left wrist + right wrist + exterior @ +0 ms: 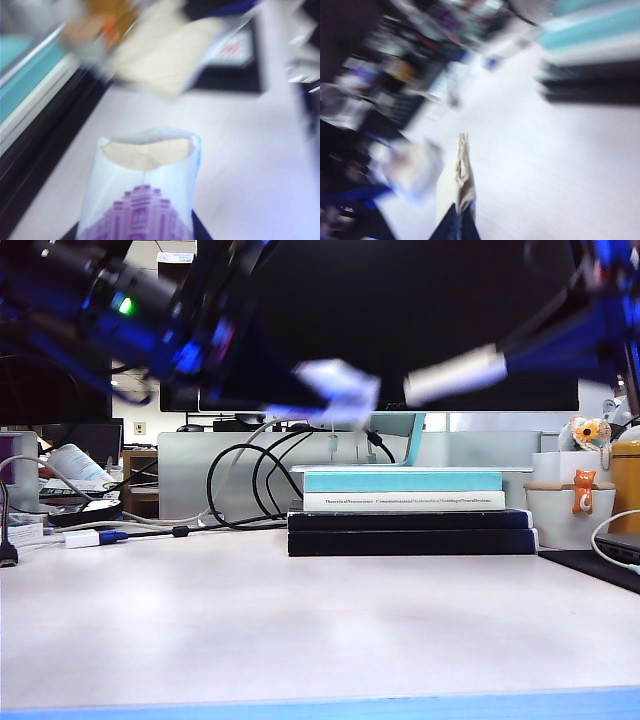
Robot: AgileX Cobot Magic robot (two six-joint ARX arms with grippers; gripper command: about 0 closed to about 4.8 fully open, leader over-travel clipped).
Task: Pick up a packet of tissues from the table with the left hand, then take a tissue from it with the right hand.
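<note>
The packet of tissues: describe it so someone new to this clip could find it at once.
Look above the table, over the stack of books, where both arms meet in mid-air. The left end effector holds the packet of tissues there. Unlike the plain cream tissue pinched in the right end effector, it is white plastic with a purple building print and an open top.

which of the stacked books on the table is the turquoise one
The top book of the stack is turquoise. Under it lies a white book with printed text on its spine, then two black ones at the bottom.
</note>
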